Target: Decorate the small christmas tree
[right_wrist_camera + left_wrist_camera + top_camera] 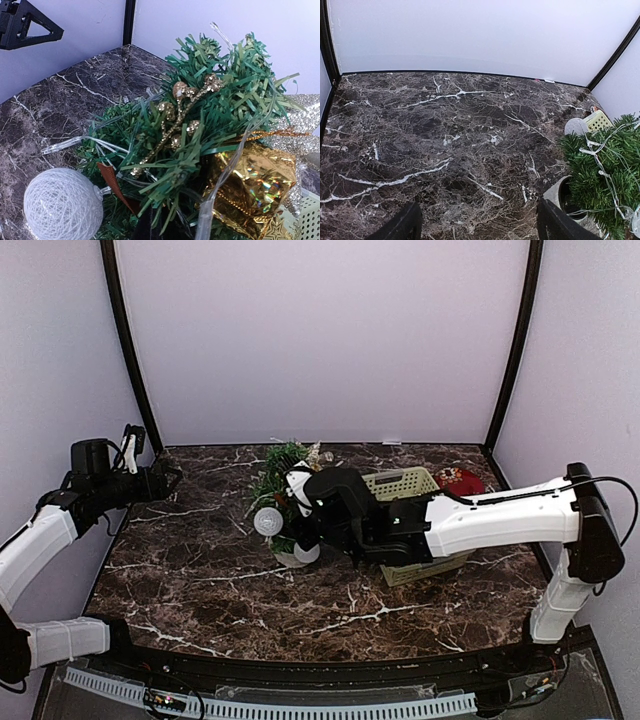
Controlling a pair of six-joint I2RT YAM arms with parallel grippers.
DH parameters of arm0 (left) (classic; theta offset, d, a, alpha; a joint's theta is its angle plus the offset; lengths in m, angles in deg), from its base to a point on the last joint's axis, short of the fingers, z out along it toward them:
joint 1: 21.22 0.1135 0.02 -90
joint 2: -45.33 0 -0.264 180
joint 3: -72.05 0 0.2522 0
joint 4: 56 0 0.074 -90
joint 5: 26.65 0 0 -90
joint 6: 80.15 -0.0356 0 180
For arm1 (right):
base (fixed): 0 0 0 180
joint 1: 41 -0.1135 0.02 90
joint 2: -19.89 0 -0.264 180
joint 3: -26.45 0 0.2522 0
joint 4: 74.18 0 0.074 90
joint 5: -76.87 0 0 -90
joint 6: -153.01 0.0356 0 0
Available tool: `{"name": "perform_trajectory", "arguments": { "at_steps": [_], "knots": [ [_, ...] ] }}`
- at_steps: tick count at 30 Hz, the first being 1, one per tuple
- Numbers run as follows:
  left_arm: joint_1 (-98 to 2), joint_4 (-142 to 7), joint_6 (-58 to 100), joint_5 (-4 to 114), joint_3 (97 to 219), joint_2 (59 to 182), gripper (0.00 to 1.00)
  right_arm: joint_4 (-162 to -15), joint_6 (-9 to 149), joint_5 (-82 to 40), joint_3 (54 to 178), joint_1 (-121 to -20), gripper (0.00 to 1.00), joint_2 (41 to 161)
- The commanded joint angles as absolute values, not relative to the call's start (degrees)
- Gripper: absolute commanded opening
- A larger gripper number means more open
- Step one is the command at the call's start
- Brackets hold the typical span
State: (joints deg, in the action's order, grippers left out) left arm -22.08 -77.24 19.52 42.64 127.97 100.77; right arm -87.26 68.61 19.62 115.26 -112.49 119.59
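Note:
The small christmas tree (278,478) stands mid-table in a white pot (299,556), strung with clear lights and a white yarn ball (267,521). My right gripper (303,528) is pushed into its right side. In the right wrist view the branches (220,85) fill the frame, with a gold berry sprig (186,111), a gold foil ornament (256,181) and the white ball (61,205). The gripper (149,227) shows as one dark shape, jaws together, with a red ribbon (111,182) running into it. My left gripper (168,480) is open and empty at the far left; its fingers (402,229) frame bare marble, the tree (605,175) at the right.
A pale green basket (402,483) sits to the right of the tree under my right arm, with a red ornament (459,480) beside it. A silver glitter star (301,120) is on the tree, near its top. Walls enclose the back and sides.

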Motion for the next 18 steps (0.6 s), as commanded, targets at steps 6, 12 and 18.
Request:
{"name": "perform_trajectory", "arguments": {
  "at_steps": [6,12,18],
  "knots": [
    [-21.73,-75.82,19.78,41.43,127.03,99.56,0.81,-84.63,69.38,21.76,115.19,-112.71,0.00,120.29],
    [-21.74,-75.76,19.83,41.38,126.96,99.40,0.81,-87.71,71.21,21.11,116.10,-112.72,0.00,117.19],
    [-21.74,-75.87,19.84,41.21,127.03,99.32,0.81,-90.99,73.27,19.43,115.78,-112.81,0.18,112.41]
  ]
}}
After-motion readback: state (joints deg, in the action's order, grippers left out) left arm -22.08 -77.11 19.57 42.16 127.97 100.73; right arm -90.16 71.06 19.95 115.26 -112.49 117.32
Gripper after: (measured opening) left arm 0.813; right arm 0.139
